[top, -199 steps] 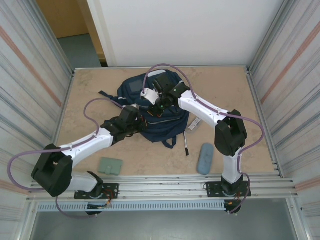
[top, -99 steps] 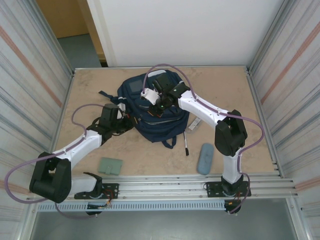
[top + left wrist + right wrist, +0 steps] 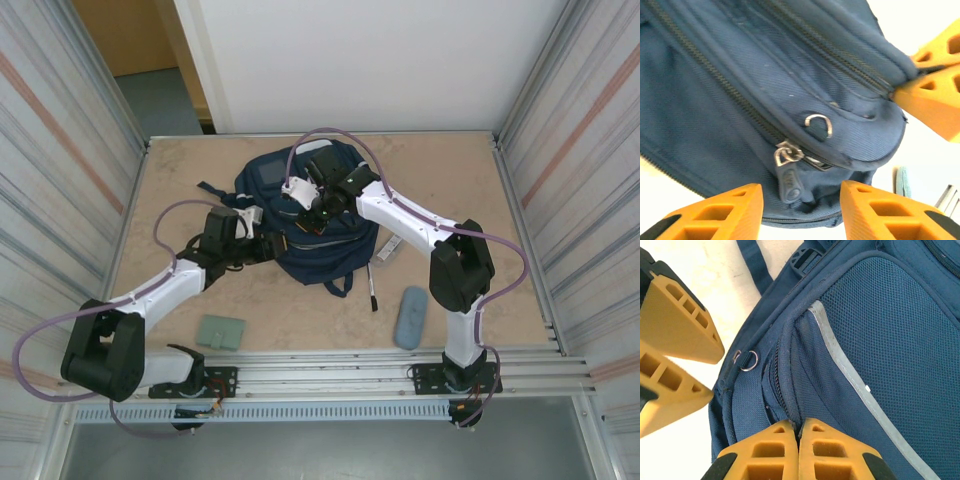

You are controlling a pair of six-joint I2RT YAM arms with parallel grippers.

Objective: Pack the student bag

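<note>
On the tan table (image 3: 450, 180), mid-back, lies a large navy blue fabric backpack (image 3: 335, 250). The right gripper (image 3: 798, 432) is pinched together on a fabric fold. The left gripper (image 3: 800, 192) is spread around a metal zipper pull (image 3: 788, 175). A green square wallet (image 3: 220, 331) and a grey-blue oblong pencil case (image 3: 409, 317) lie outside (packing seemingly not begun).

Top view looks down from behind; both wrist views closely share the student bag (image 3: 330, 252).

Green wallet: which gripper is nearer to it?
Left. The left gripper sits at the backpack's left edge, toward the green wallet; the right gripper pinches fabric farther back.
</note>
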